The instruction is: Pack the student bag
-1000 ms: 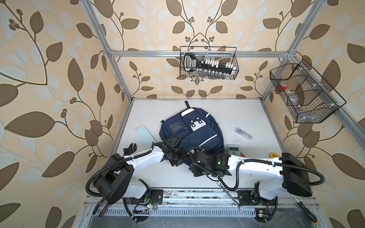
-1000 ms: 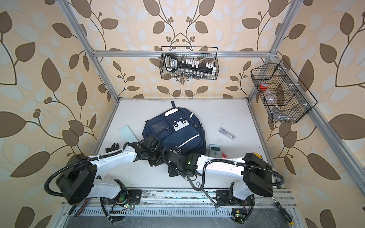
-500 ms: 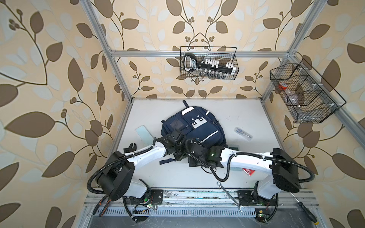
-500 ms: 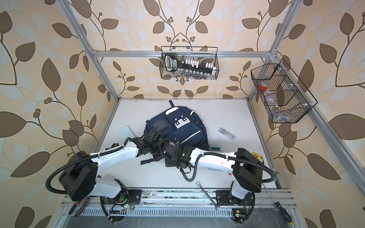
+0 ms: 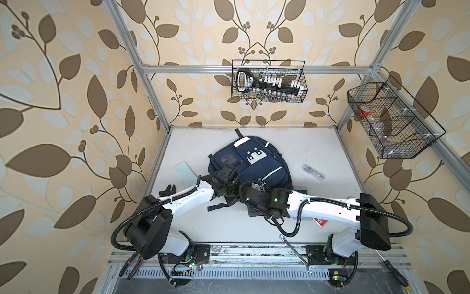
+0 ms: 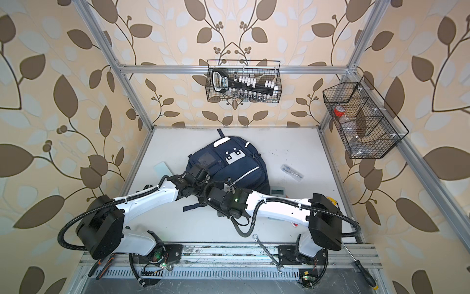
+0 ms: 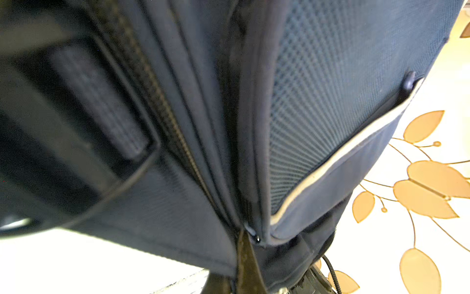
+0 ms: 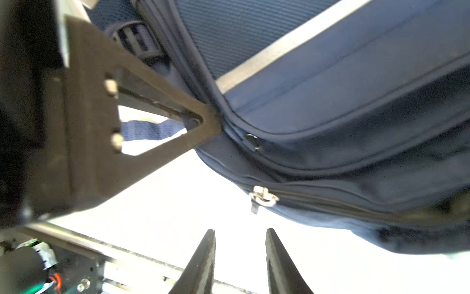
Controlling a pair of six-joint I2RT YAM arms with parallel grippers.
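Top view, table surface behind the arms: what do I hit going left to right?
pale card → student bag → clear packet

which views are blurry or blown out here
Left wrist view: student bag mesh is sharp, the strap is blurred, the table is blown out to white. Right wrist view: zip pull fairly sharp, table washed out. Both top views: crisp, evenly lit.
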